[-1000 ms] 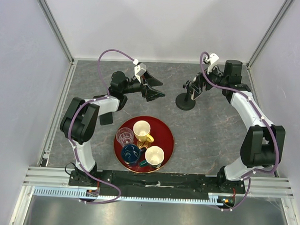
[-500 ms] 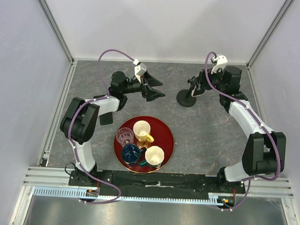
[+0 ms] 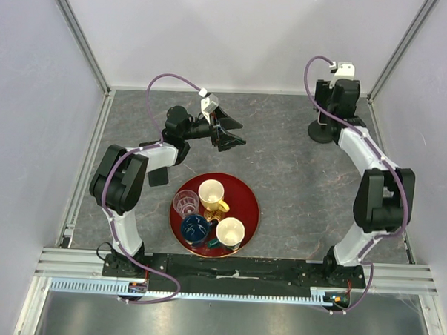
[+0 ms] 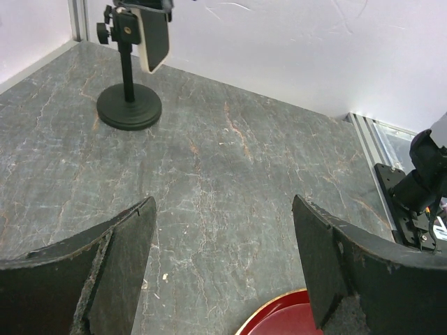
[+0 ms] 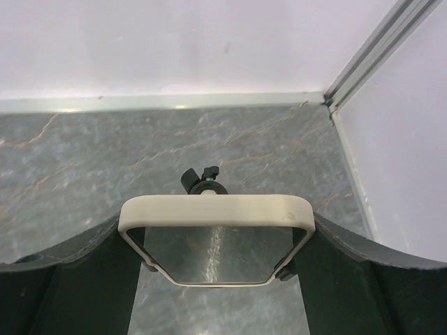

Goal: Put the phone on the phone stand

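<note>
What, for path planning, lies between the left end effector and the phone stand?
Only bare table separates the left end effector from the phone stand; the left wrist view shows it.

L open and empty, R gripping at the back.
L arm (image 3: 138,164) was bent, left gripper (image 4: 223,209) held w/ jaws wide apart, nothing btwn them. R arm (image 3: 366,153) reached far back, right gripper (image 5: 216,230) clamped on the phone (image 5: 216,209) by its edges.

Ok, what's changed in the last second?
The right arm swung toward the back right corner, and the phone stand shifted with it from mid-table to there. The right gripper has the phone between its jaws, by the stand's head. The left gripper, jaws open, the red tray and its cups stayed put.
</note>
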